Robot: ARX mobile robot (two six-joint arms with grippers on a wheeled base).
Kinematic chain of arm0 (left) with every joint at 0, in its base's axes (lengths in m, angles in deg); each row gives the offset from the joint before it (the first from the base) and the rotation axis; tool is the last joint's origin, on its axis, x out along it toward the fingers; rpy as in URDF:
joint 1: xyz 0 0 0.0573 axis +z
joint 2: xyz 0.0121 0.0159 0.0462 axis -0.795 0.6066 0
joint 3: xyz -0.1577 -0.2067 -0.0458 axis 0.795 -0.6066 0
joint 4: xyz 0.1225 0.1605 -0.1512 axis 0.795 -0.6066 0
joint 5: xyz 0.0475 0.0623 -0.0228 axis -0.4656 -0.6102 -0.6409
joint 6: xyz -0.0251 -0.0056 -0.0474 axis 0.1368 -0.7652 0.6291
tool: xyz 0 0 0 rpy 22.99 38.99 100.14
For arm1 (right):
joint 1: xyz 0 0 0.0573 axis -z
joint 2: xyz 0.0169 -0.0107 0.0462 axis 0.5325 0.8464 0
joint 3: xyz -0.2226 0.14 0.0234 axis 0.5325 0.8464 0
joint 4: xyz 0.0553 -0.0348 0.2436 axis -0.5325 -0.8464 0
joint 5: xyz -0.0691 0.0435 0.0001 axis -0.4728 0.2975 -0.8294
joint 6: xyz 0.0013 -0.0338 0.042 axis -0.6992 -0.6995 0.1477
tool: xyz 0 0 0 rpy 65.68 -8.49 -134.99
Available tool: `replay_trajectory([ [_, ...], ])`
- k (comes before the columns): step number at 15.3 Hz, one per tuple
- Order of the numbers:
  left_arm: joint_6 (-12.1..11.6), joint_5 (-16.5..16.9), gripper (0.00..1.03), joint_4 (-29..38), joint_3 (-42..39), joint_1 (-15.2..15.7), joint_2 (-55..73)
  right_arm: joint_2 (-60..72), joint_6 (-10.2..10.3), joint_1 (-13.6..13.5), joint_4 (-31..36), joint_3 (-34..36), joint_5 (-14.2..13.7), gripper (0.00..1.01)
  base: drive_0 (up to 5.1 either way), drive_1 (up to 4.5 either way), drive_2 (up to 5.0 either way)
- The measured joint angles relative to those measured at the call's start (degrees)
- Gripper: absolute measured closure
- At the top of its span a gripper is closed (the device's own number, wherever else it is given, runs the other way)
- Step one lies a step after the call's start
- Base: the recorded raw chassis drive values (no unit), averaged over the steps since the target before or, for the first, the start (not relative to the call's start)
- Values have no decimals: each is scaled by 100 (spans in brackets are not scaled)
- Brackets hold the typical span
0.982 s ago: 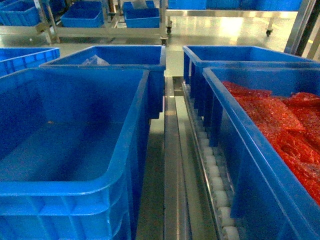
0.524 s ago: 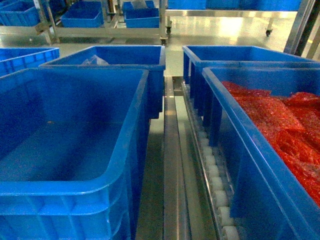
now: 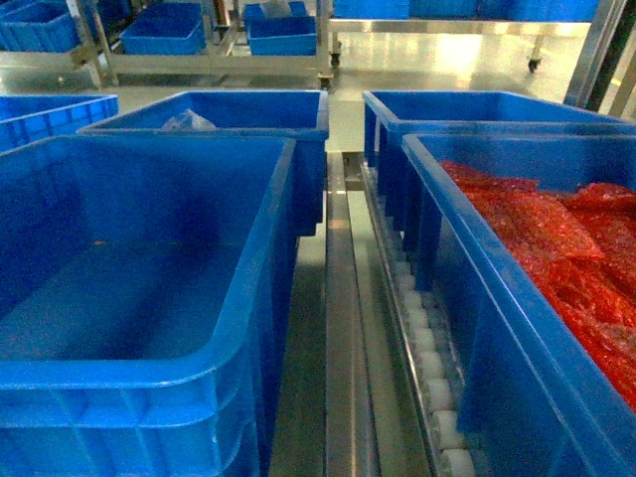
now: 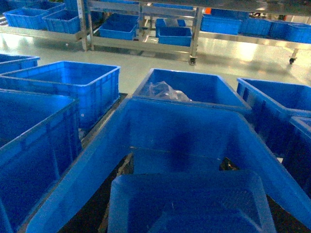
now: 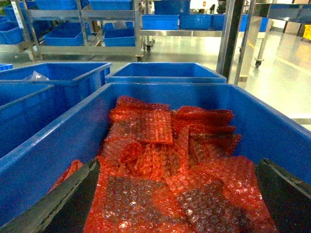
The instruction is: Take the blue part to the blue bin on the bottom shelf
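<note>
A blue part (image 4: 187,204), a flat translucent blue piece, fills the bottom of the left wrist view. My left gripper (image 4: 177,167) is shut on it; only dark finger tips (image 4: 227,165) show at its far corners. It hangs over the near end of an empty blue bin (image 4: 180,109), the same bin (image 3: 149,383) at the left of the head view. The bin stands on the bottom shelf, with its white roller track (image 3: 425,358) and steel divider rail (image 3: 338,328). My right gripper (image 5: 175,194) is open above red bubble-wrap bags (image 5: 160,160). Neither gripper shows in the head view.
The bin of red bags (image 3: 497,298) stands right of the divider. Behind are a blue bin with a clear plastic bag (image 3: 189,121) and another blue bin (image 3: 467,104). More blue bins (image 4: 63,82) stand to the left, and steel racks with bins (image 3: 164,30) across the floor.
</note>
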Motion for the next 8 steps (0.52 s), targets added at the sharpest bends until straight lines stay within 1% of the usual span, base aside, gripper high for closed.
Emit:
replay_trajectory([
  [8,0,0,60,0,0,0,0,0,0,0,-2,0,2,3,0,0,0],
])
